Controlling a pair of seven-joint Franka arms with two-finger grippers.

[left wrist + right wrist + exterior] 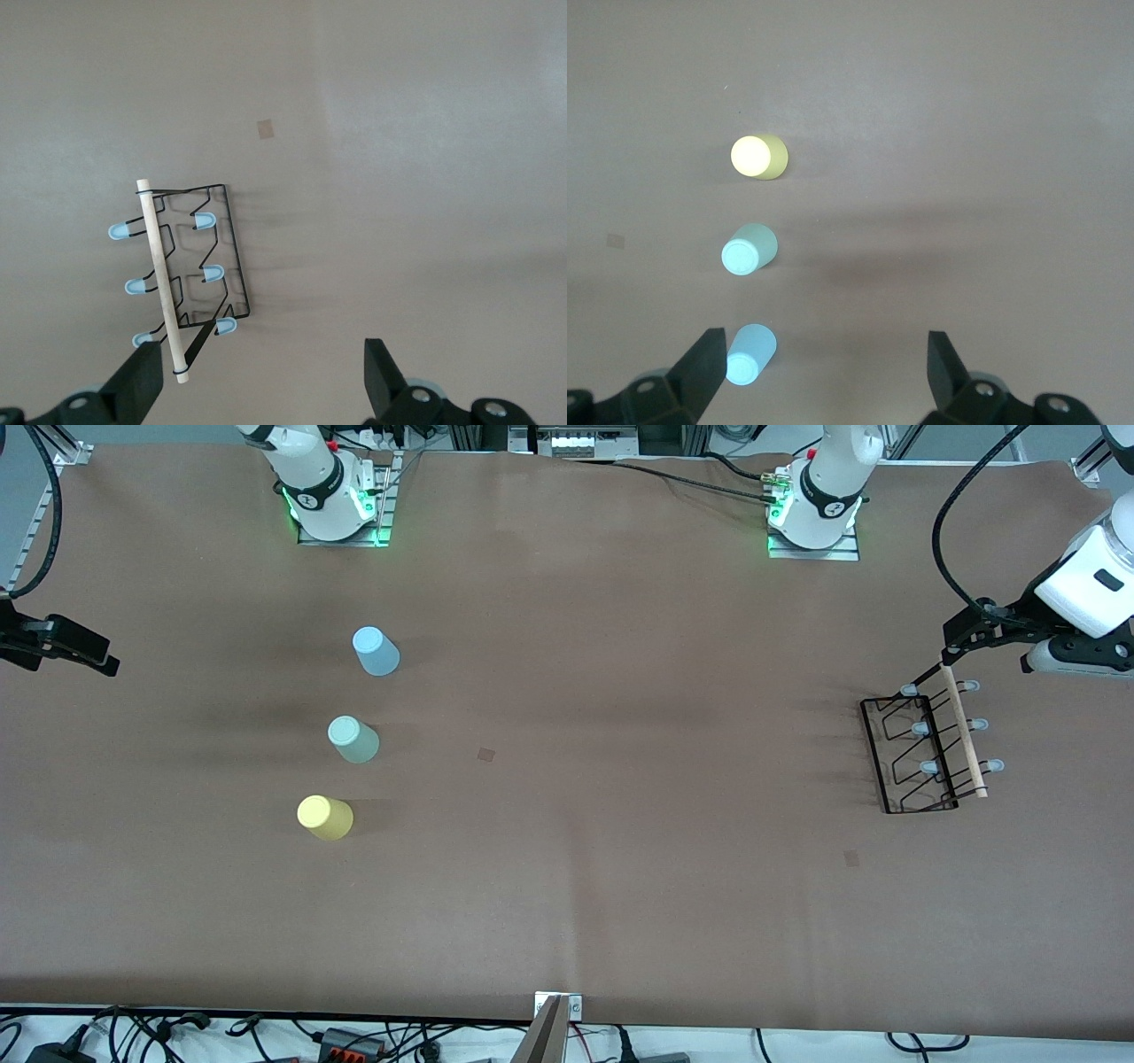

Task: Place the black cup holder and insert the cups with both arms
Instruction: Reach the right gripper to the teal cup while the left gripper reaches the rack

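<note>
The black cup holder (921,755) stands on the brown table toward the left arm's end, its wooden rod handle (964,731) on top; it also shows in the left wrist view (190,266). My left gripper (961,638) is open and empty (261,372), up in the air over the end of the rack nearest the robots' bases. Three cups stand upside down toward the right arm's end: light blue (376,651), sage green (353,740) and yellow (324,817). My right gripper (66,651) is open and empty (824,363), up over the table's end, apart from the cups.
Two small brown square marks lie on the table, one near the middle (485,755) and one nearer the camera than the rack (851,858). A clamp (558,1014) and cables sit at the table's edge nearest the camera. The arm bases stand along the top edge.
</note>
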